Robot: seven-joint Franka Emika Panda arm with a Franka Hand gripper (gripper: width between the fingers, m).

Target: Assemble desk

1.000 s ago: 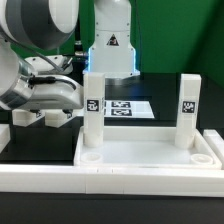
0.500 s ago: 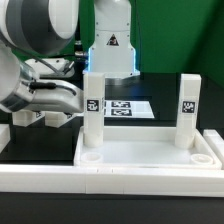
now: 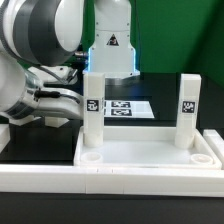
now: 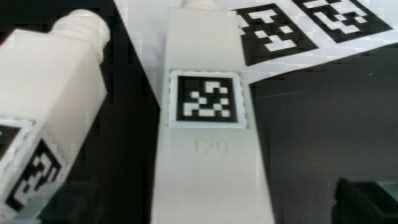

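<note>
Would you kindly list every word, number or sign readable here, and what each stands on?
"120": faint, below the tag on the leg, wrist view; reading uncertain.
Warning triangle on the robot base: symbol too small to read.
Marker board: its squares are patterns only, no letters.

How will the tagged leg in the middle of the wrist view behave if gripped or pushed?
The leg looks like a stiff plastic block, so it probably won't flex. Its flat faces suggest sliding rather than rolling. Its smooth surface may be slippery, and being long, an off-centre push would likely swing it.
</note>
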